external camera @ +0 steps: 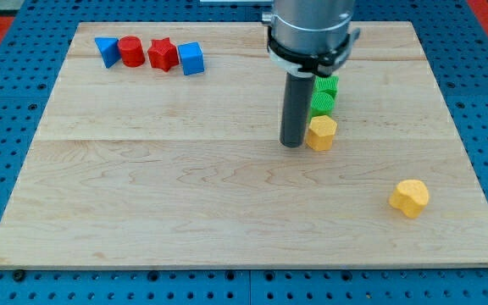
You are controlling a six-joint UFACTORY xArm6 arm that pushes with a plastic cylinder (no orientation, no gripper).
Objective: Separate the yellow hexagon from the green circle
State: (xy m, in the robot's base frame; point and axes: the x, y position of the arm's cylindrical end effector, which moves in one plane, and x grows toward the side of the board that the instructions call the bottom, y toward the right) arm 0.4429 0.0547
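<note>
A yellow hexagon (322,133) lies right of the board's middle. Directly above it, touching or nearly touching, sits a green circle (322,105), with a second green block (328,85) just above that, partly hidden by the arm. My tip (292,144) rests on the board right against the yellow hexagon's left side, a little below and left of the green circle.
A wooden board (142,186) lies on a blue perforated base. At its top left stands a row: blue triangle (107,50), red cylinder (130,51), red star (163,54), blue cube (191,58). Another yellow block (409,197) lies at the lower right.
</note>
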